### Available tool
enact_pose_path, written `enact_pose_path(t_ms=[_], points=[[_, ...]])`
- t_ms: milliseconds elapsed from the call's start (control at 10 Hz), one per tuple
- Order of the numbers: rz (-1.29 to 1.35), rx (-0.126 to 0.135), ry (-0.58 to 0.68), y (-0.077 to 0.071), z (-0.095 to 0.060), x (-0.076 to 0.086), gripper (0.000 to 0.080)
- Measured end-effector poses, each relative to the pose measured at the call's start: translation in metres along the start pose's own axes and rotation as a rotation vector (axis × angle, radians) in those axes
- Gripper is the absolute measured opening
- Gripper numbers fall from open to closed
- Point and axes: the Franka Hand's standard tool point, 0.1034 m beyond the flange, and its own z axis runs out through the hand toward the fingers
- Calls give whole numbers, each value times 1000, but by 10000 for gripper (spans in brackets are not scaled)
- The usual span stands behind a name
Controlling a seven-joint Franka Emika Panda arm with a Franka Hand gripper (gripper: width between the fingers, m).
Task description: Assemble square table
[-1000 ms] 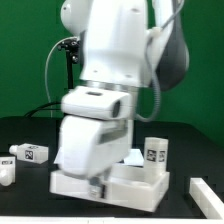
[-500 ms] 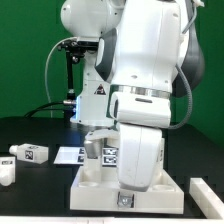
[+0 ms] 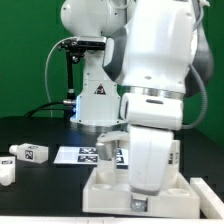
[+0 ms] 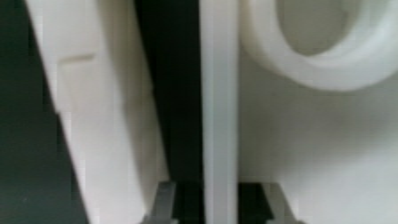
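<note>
Arm (image 3: 155, 90) and square tabletop (image 3: 100, 192) both slid a bit toward the exterior view's right since half a second ago. Tabletop's flat on the bench (image 3: 40, 195), right under the wrist. Wrist view has the tool (image 4: 214, 200) straddling its raised rim (image 4: 215, 100), and it's actually clamped. Tagged leg (image 3: 30, 152) and second leg (image 3: 5, 172) sit well apart from it, on the exterior view's left.

**Folded over and pointing down**

Your arm (image 3: 152, 60) bends forward from its base, and the wrist (image 3: 150, 165) hangs straight above the gripper (image 4: 217, 204). The gripper points downward with its two dark fingers (image 4: 171, 205) a little apart. They are clamping the tabletop's rim.
</note>
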Motion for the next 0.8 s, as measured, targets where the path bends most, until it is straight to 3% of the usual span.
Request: enact_pose_path(t_ms=[200,600,800], points=[[-3,-6,-5,0,1,17,51],[-56,-23,-24,6,-3,22,54],[-56,-19,-27,7,1,21,54]])
